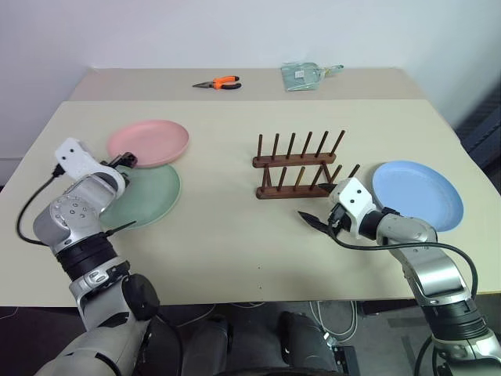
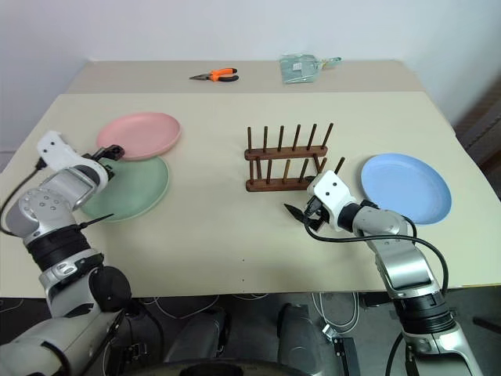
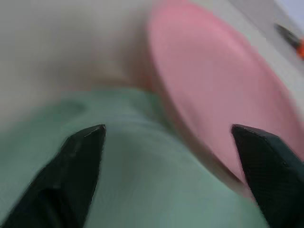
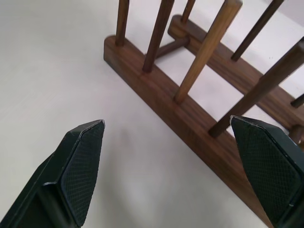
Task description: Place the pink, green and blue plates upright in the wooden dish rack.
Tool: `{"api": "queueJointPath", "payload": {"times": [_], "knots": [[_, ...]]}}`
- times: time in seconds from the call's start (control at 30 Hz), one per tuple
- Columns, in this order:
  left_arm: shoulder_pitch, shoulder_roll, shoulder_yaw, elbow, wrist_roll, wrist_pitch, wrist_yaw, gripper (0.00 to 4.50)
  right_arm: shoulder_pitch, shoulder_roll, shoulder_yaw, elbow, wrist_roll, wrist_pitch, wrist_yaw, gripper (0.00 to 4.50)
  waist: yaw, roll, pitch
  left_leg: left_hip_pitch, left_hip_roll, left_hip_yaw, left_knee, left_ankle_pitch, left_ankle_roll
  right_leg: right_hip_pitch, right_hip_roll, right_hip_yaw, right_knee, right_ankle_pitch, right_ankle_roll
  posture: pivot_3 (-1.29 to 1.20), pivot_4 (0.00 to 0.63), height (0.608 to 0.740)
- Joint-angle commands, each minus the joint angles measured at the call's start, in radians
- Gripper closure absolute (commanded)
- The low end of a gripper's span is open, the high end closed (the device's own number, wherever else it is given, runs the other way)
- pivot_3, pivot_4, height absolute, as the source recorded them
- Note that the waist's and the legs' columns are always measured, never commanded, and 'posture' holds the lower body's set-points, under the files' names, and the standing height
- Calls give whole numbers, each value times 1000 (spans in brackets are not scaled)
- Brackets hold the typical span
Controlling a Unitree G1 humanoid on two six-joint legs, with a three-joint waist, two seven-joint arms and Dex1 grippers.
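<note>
The pink plate (image 1: pixel 149 141) lies flat at the table's left, its near rim overlapping the green plate (image 1: pixel 149 196). My left gripper (image 1: pixel 124 161) hovers where the two plates meet. In the left wrist view its fingers (image 3: pixel 80 161) stand wide open with nothing between them, green plate below and pink plate ahead. The wooden dish rack (image 1: pixel 301 168) stands empty at mid-table. The blue plate (image 1: pixel 417 194) lies flat to its right. My right gripper (image 1: pixel 317 222) is open and empty just in front of the rack's near rail (image 4: pixel 190 123), left of the blue plate.
Orange-handled pliers (image 1: pixel 219 82) and a clear plastic packet (image 1: pixel 305 76) lie on the far table behind the seam. The front edge of the table (image 1: pixel 258 294) runs close under both arms.
</note>
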Motion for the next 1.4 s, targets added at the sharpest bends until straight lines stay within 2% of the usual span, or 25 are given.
{"api": "queueJointPath", "payload": {"times": [0.03, 0.17, 0.2, 0.37, 0.53, 0.67, 0.8, 0.9, 1.0, 1.07, 1.13, 1.17, 1.33, 1.4], "knots": [[-30, 3, 32, 25, -45, -43, 14, 2342, -4, -3, -54, -46, 26, -25, -3, 147, -2, 0, 0, 0, 0, 0, 0, 0, 0, 0, 0, 0, 0, 0, 0, 0, 150, 740], [-44, -1, 2, 37, -87, -91, -33, 4315, -25, -42, -99, -99, 58, 6, 19, 0, -3, 0, 0, 0, 0, 1, -1, 0, 0, -1, 0, 0, 0, 0, 0, 0, 150, 740], [-45, -2, -16, 27, -100, -98, -57, 4440, -41, -56, -107, -120, 60, 8, 25, 0, -1, 0, 0, 0, 0, 1, 0, 0, 0, -1, 0, 0, 0, 0, 0, 0, 150, 740], [-38, -29, -197, -155, -151, -117, -211, 4440, -198, -93, -70, -229, 75, 28, 58, 0, -1, -2, 2, -1, 0, 1, 0, 0, -1, -1, 0, 0, -1, 1, -1, 0, 150, 740], [-54, -93, -381, -308, -190, -50, -227, 4440, -369, -99, 112, -156, -147, -85, 38, 0, 1, -2, 2, -2, 0, 1, 0, 0, -1, 0, 0, 0, -3, 1, -1, 0, 150, 740], [-101, -179, -409, -343, -254, 16, -155, 4440, -467, -117, 255, 11, -407, -291, -16, 0, 0, -2, 2, -2, 0, 2, 0, 0, 0, -1, 0, 0, -3, 1, -1, 0, 150, 740], [-112, -200, -424, -365, -291, 49, -125, 4440, -477, -130, 289, 117, -537, -412, -70, 0, -3, -2, 2, -2, 0, 2, -1, 0, -1, -1, 0, 1, -3, 1, -1, 0, 150, 740], [-102, -196, -427, -374, -310, 72, -109, 4500, -469, -136, 285, 152, -592, -455, -88, 857, -5, -2, 2, -2, 0, 2, -1, 1, -1, -2, 0, 1, -2, 2, -3, 0, 150, 740], [-87, -170, -440, -366, -285, 70, -110, 4500, -457, -131, 262, 154, -615, -457, -101, 2188, -4, -2, 2, -2, 0, 2, -1, 1, -2, -2, 0, 1, -2, 2, -3, 0, 150, 740], [-84, -176, -423, -364, -312, 54, -122, 4500, -452, -131, 251, 154, -633, -458, -114, 3248, -3, -2, 2, -2, 0, 2, -1, 1, -1, -2, 0, 1, -2, 2, -3, 0, 150, 740], [-85, -193, -399, -363, -346, 45, -120, 3847, -448, -130, 242, 153, -649, -460, -128, 4255, -1, -2, 2, -2, 0, 2, 0, 1, -1, -2, 0, 1, -2, 2, -3, 0, 150, 740], [-88, -199, -391, -362, -357, 39, -115, 3466, -449, -129, 236, 151, -662, -463, -141, 4500, 1, -2, 2, -2, 0, 2, 0, 1, -1, -2, 0, 1, -3, 2, -4, 0, 150, 740], [-119, -207, -319, -342, -399, -42, -70, 1018, -443, -134, 189, 116, -664, -473, -171, 4500, 1, -3, 3, -3, 0, 2, 0, 1, -1, -2, 0, 1, -3, 3, -4, 0, 150, 740], [-102, -147, -347, -343, -340, -86, -102, 1018, -419, -127, 133, 85, -594, -464, -158, 4500, 0, -3, 3, -2, 0, 2, 0, 1, -1, -2, 0, 1, -3, 3, -4, 0, 150, 740]]}}
